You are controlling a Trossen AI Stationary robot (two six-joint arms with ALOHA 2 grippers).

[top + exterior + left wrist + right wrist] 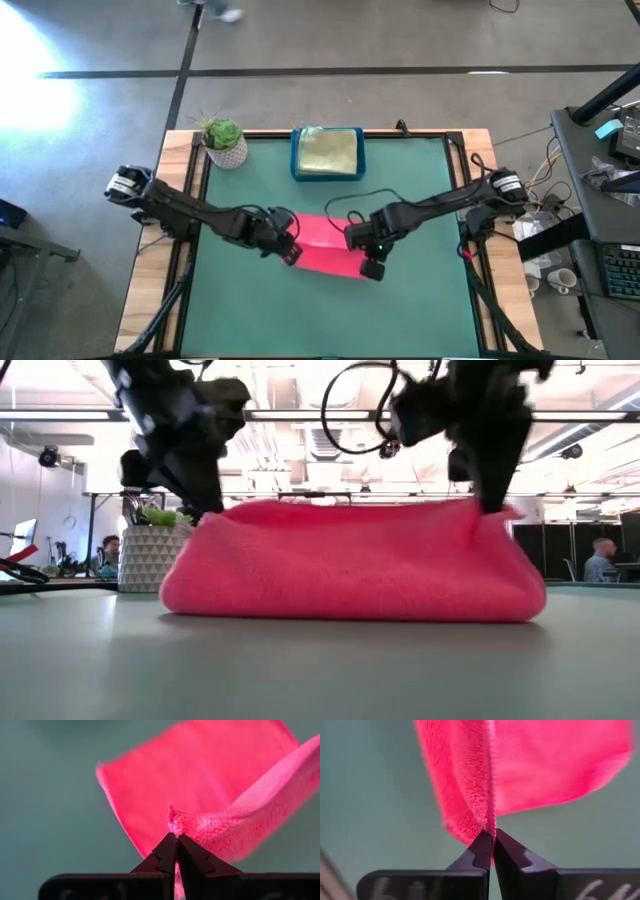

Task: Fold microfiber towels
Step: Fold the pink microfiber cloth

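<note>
Now we see pink towel (325, 243) mid-worktop, long axis running 9-to-3. Left pincer (291, 256) clenched on its 9 o'clock corner, right pincer (372, 268) clenched on 3 o'clock corner; fold carries toward 12.

Fuzzy pink towel (350, 560) — looped microfiber, matt green tabletop (420, 300)

Left tool (176, 840) and right tool (492, 837) apparently clamped.

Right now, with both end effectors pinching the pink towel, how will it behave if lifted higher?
The pink towel likely hangs limp: it already sags between the left end effector and right end effector. Probably light. Its fluffy pile should resist slipping.
</note>
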